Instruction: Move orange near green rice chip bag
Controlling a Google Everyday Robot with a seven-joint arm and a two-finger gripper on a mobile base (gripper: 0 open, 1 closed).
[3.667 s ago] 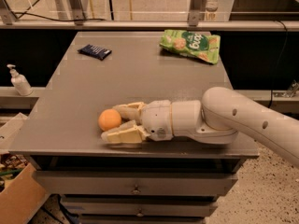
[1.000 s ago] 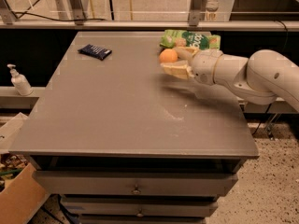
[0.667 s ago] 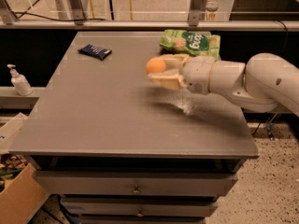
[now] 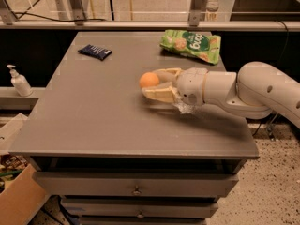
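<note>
The orange [image 4: 149, 80] is a small round fruit held between the two cream fingers of my gripper [image 4: 152, 83] over the middle of the grey table [image 4: 93, 125]. The upper finger [image 4: 169, 72] and the lower finger [image 4: 160, 94] close on it from the right. The white arm reaches in from the right edge. The green rice chip bag [image 4: 191, 44] lies flat at the table's back right, a good hand's width behind and to the right of the orange, not touching it.
A small dark blue packet [image 4: 95, 51] lies at the back left of the table. A white pump bottle [image 4: 18, 81] stands on a ledge to the left. A cardboard box [image 4: 18, 198] sits on the floor at the lower left. Drawers are below the table top.
The gripper carried the orange from the front edge up to the green bag, then drew back toward the front and left, so the orange is now farther from the bag than a second ago.
</note>
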